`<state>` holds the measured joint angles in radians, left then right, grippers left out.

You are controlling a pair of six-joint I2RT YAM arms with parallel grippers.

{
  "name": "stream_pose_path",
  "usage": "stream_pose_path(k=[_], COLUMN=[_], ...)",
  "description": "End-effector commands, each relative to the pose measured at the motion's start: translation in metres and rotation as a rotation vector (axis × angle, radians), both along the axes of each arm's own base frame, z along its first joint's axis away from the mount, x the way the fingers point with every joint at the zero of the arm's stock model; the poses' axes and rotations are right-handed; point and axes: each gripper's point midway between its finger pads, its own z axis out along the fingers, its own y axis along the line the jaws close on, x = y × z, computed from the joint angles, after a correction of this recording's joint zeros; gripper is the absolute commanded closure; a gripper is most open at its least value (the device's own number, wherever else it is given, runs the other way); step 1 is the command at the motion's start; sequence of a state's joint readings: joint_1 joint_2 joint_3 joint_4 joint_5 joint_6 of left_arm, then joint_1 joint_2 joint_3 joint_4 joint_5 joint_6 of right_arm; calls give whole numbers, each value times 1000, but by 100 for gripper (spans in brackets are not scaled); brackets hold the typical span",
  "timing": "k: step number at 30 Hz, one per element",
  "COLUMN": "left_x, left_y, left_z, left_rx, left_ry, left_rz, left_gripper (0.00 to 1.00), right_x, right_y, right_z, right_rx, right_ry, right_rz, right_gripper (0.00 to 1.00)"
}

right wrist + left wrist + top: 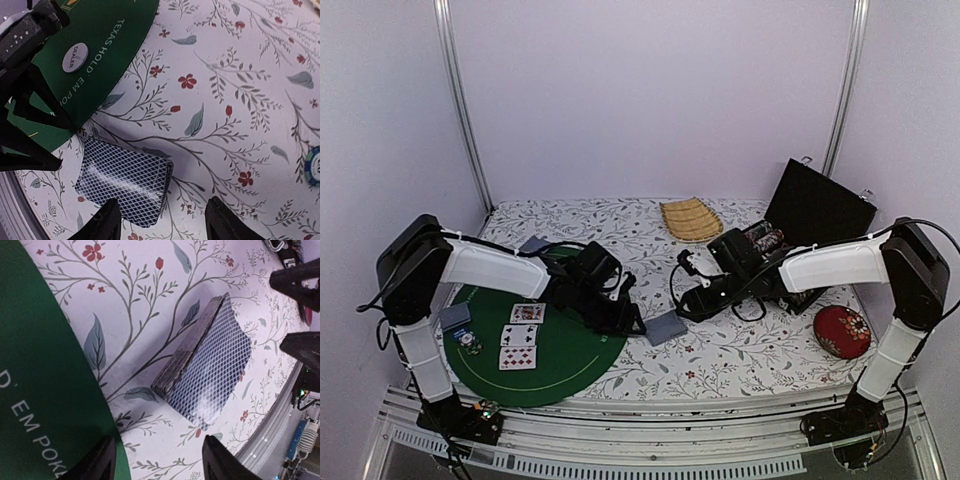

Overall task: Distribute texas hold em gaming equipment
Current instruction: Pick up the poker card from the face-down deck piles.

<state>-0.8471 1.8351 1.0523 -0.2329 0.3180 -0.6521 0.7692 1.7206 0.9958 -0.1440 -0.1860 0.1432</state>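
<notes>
Only right wrist view shows white dealer button (75, 57).

Red cushion (842, 331), tan woven tray (691, 219) and black case (817, 205) rest on floral cloth (740, 350).

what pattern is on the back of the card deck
The stacked deck of playing cards has a blue-and-white diamond lattice back; clearest in the left wrist view.
</notes>
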Motion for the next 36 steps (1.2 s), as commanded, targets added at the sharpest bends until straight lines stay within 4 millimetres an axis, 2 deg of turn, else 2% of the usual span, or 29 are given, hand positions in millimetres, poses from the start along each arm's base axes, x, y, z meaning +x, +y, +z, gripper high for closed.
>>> stream_pose_path(k=[1,9,13,18,30,32,36], left_x=[1,0,1,1,13,15,14], left_y=[-23,-32,-31,-31,-22,-25,-32], left_z=[5,-6,-9,-18,-22,-21,-15], left_rx=[-94,-135,-127,-124,-148,-160,-178], left_ry=[9,41,33,47,41,44,39], left_rz=[-19,-24,-14,-16,49,47,26], left_gripper=[42,50,50,50,53,56,72], right_x=[-16,-20,-22,-34,-35,-37,-34], right_y=[2,8,6,11,19,20,15], right_z=[-15,-46,-53,-65,-52,-49,-45], right_rx=[15,-16,-22,-7,27,43,49], right_ry=[123,203,214,271,235,242,231], right_rz=[8,30,19,32,-16,-20,-72], right_gripper=[45,59,60,59,58,59,59])
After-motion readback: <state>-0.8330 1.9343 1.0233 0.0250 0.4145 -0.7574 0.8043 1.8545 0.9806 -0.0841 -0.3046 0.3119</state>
